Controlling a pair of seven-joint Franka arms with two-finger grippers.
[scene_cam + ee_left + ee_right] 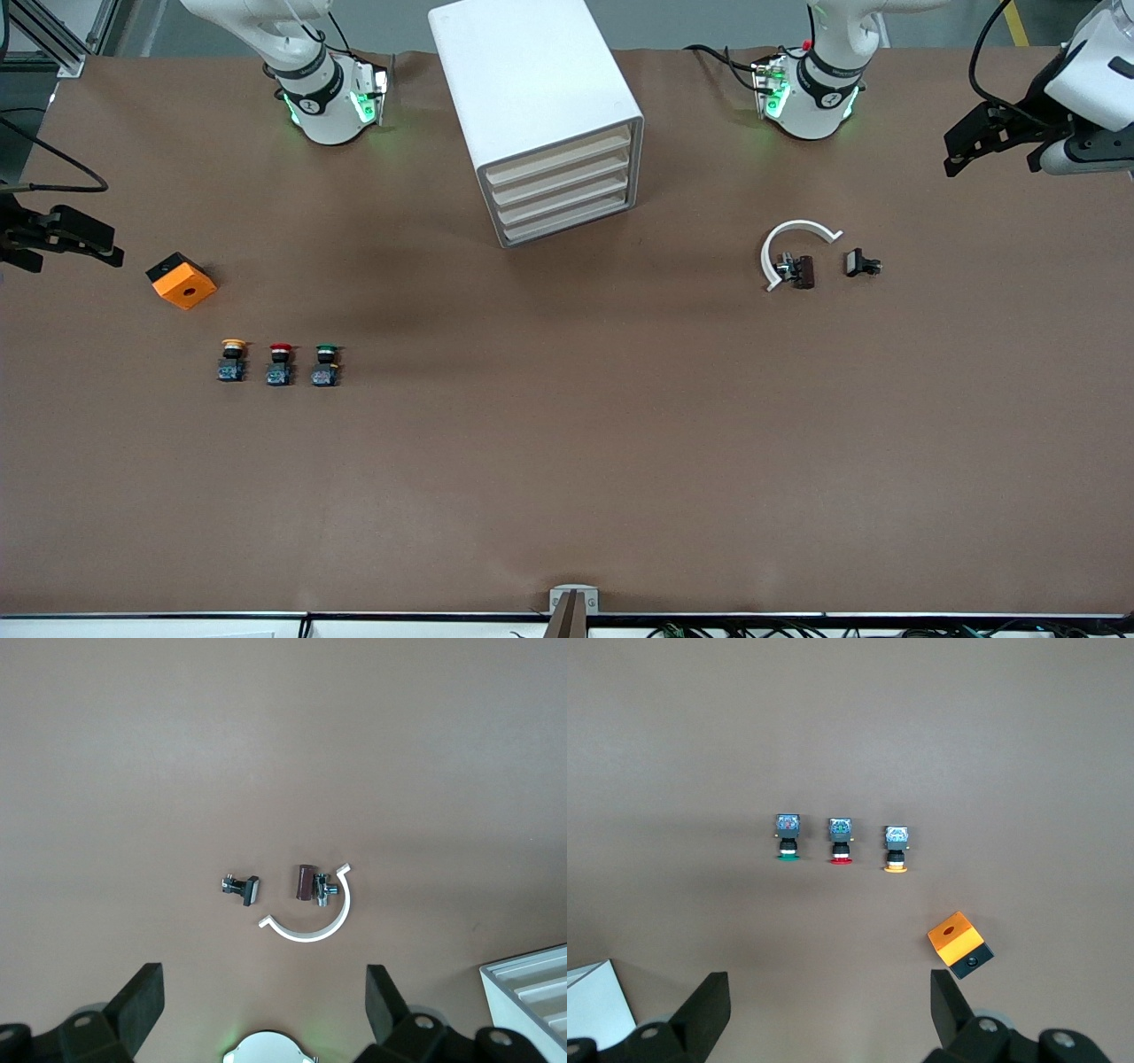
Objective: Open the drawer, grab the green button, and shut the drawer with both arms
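- The cabinet (540, 115) stands on the table (567, 461) between the two arm bases, its four drawer fronts turned toward the front camera and slightly toward the left arm's end.
- The drawer (567, 227), lowest of the four, sits flush with the three above it, shut.
- The green button (326, 364) lies on the table toward the right arm's end, nearer the front camera than the cabinet and well apart from it.
- It ends a row of three: the red button (279, 363) lies just beside it in the middle and the yellow button (232, 361) at the other end.
- An orange box (182, 280) with a round hole rests near the row, farther from the camera than the yellow button.
- The right gripper (84, 241) hangs over the table edge at the right arm's end, fingers wide apart and holding nothing.
- The left gripper (992, 142) hangs over the left arm's end of the table, fingers likewise spread wide and empty.
- Toward the left arm's end lies a white curved clip (791, 248), with a small brown part (800, 271) touching it inside the curve.
- A small black part (859, 263) lies just beside the clip, apart from it.
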